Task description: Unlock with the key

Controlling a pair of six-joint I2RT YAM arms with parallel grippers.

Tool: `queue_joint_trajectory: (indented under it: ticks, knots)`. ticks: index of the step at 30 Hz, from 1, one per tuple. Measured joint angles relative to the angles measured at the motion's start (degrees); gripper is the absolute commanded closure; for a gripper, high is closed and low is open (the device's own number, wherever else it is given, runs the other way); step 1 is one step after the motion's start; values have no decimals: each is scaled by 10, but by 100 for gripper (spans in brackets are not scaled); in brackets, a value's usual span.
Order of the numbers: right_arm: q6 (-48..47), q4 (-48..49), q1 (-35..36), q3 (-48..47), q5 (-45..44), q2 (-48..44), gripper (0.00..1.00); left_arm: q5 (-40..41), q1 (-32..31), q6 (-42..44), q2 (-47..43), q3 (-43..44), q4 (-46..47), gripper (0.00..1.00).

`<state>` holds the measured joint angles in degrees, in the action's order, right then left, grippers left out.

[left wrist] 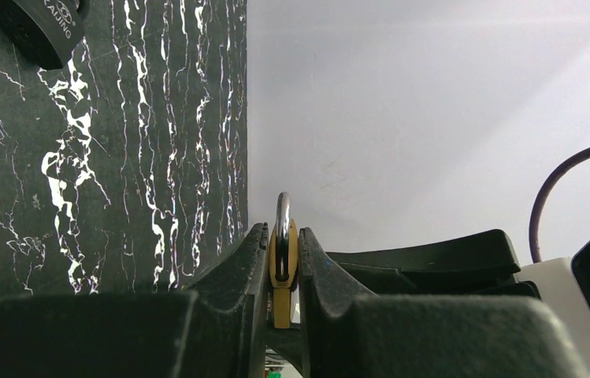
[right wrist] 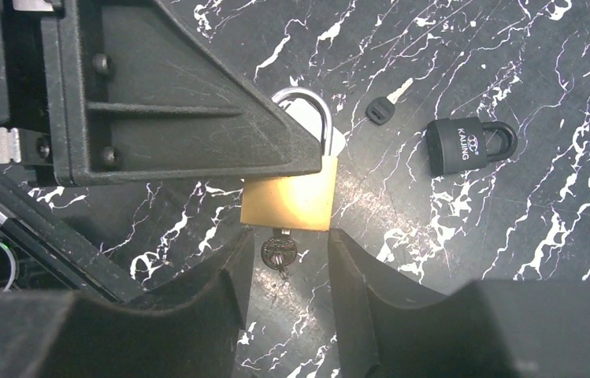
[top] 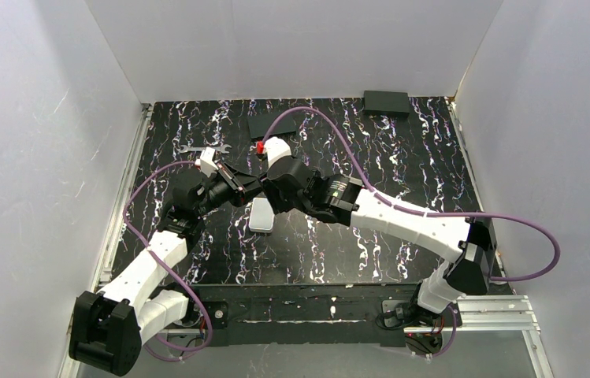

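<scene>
My left gripper is shut on a brass padlock with a silver shackle and holds it above the table; its finger covers part of the shackle. A small round-headed metal key sticks out of the padlock's underside. My right gripper is open, with its fingers on either side of that key head and not touching it. A tiny black-headed key lies on the table next to a black padlock. In the top view both grippers meet mid-table.
A white pad lies under the grippers. A silver wrench lies at the back left, with a flat black plate and a black box at the back. The black padlock also shows in the left wrist view.
</scene>
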<state>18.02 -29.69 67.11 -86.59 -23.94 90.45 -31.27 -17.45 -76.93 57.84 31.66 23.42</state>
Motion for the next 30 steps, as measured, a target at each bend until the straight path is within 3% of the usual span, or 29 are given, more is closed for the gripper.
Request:
queue_joint_trajectory:
  ticks: [16,23,30]
  knots:
    - [0,-4,1,-3,-6,12,74,-3,0,4,0,1,-9,100]
    - [2,-3,1,-3,-5,16,99,-2,1,9,0,1,-12,100]
    - [25,11,-7,6,9,12,99,-2,2,17,0,1,-12,100]
